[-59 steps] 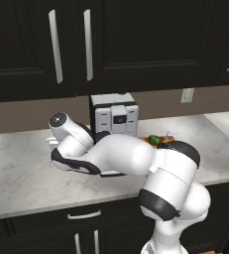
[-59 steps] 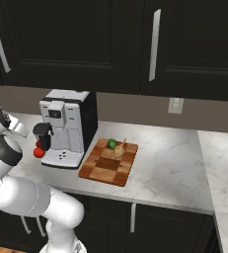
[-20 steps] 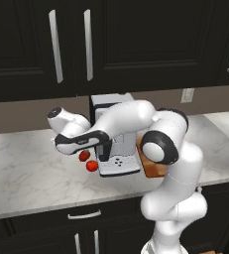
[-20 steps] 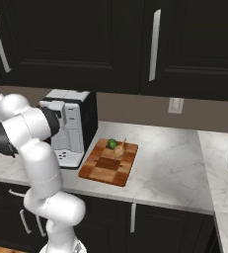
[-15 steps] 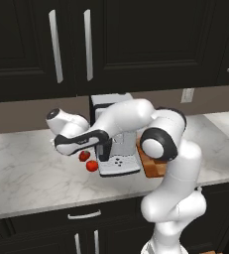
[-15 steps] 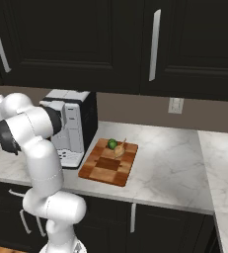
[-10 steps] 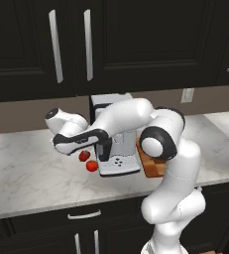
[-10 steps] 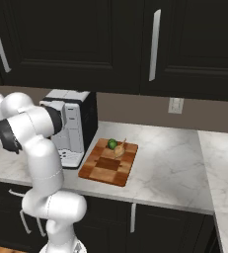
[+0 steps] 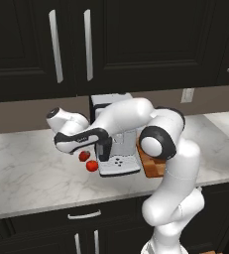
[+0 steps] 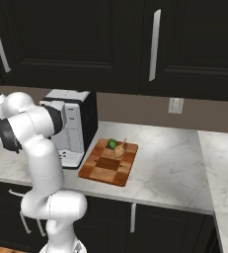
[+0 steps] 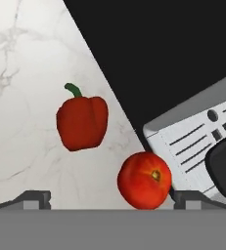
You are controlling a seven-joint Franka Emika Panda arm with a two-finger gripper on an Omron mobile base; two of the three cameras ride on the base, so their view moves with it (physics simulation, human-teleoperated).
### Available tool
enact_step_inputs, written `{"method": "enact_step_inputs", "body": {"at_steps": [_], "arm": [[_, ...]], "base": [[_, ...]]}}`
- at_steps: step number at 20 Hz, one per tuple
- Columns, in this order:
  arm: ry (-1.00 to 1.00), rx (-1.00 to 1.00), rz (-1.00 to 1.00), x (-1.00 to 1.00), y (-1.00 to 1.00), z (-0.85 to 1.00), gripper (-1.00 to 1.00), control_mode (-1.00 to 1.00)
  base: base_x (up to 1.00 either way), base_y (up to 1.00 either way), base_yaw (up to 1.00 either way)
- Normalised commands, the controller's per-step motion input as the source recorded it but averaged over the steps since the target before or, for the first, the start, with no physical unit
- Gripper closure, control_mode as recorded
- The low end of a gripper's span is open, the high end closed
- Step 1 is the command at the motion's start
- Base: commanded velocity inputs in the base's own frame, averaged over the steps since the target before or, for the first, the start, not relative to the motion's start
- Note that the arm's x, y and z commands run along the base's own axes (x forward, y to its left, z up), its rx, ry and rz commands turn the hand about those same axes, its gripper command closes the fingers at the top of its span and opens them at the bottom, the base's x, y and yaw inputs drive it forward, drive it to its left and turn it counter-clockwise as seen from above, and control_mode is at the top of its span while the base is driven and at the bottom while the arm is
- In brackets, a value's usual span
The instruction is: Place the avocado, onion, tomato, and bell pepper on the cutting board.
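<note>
Two on counter: one glossy round orange-red tomato (image 11: 145, 179), one darker red lumpy bell pepper (image 11: 82, 122) at its 10 o'clock, apart.
Two on board: one green avocado (image 10: 112, 144), one tan onion (image 10: 119, 149), on one reddish-brown wooden cutting board (image 10: 101, 172).
Gripper (image 11: 112, 199): one, jaws wide open, holding nothing, above the tomato.
Coffee machine (image 9: 117, 159): one, white, at 3 o'clock of the tomato.

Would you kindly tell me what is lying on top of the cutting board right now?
On the cutting board lie the avocado and the onion, near its far edge. In the left base view the arm covers most of the board.

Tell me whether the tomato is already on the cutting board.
No: the tomato lies on the marble counter beside the bell pepper, while the cutting board carries just the avocado and onion.
</note>
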Motion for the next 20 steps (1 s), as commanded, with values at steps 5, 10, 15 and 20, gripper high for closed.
{"method": "enact_step_inputs", "body": {"at_steps": [5,10,15,20], "arm": [[-0.11,0.00,-0.13,0.00,-0.07,-0.06,-1.00,-1.00],[-0.11,0.00,-0.07,0.02,0.00,0.00,-1.00,-1.00],[-0.01,0.00,0.00,0.16,-0.04,0.00,-1.00,-1.00],[0.00,0.00,0.00,0.29,-0.14,0.00,-1.00,-1.00]], "base": [[0.00,0.00,0.00],[0.00,0.00,0.00],[0.00,0.00,0.00],[0.00,0.00,0.00]]}}
